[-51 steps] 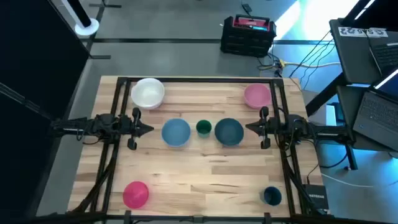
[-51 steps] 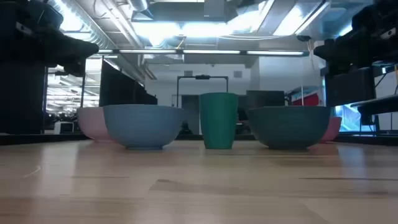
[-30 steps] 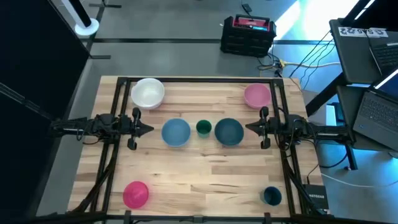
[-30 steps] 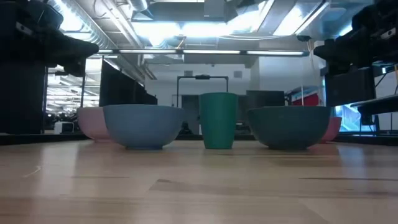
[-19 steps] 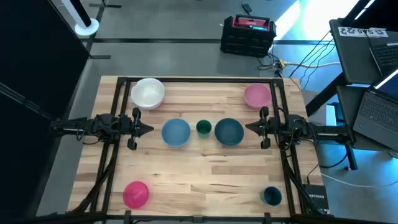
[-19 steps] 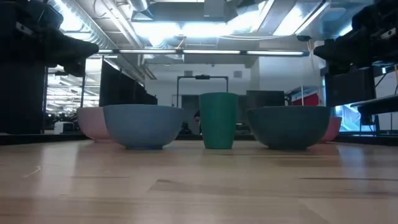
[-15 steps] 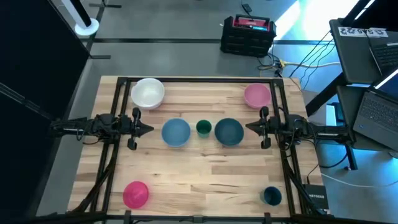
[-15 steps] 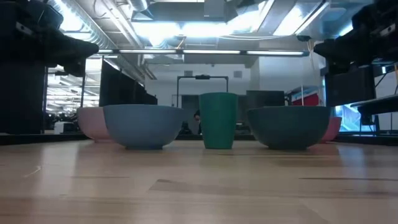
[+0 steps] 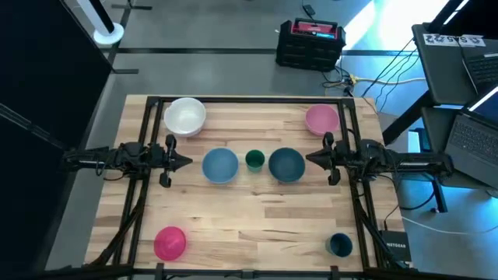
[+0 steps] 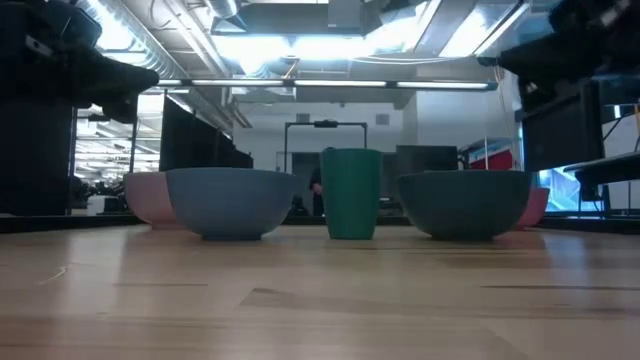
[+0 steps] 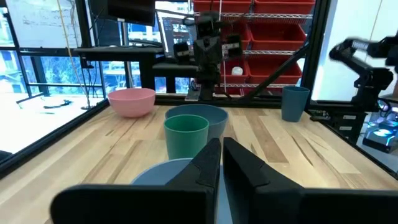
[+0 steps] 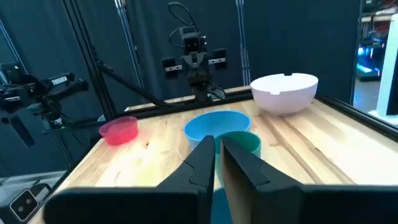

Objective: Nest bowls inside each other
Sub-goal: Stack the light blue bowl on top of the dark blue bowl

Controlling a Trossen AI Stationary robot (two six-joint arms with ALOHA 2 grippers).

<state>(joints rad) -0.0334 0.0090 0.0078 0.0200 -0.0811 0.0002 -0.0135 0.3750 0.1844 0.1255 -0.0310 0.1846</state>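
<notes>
Five small round plastic bowls are sitting apart on your wooden table (image 9: 257,210), none nested. One white bowl (image 9: 185,116) is lying at the far left corner, one pale pink bowl (image 9: 321,119) at the far right, one magenta bowl (image 9: 170,242) at the near left. One light blue bowl (image 9: 220,166) and one darker blue bowl (image 9: 286,164) are flanking one small green cup (image 9: 254,160) at centre. One blue cup (image 9: 340,245) is standing near right. Your left gripper (image 9: 187,162) is hovering beside the light blue bowl, fingers closed on nothing. Your right gripper (image 9: 311,159) is hovering beside the darker blue bowl, fingers nearly together, empty.
</notes>
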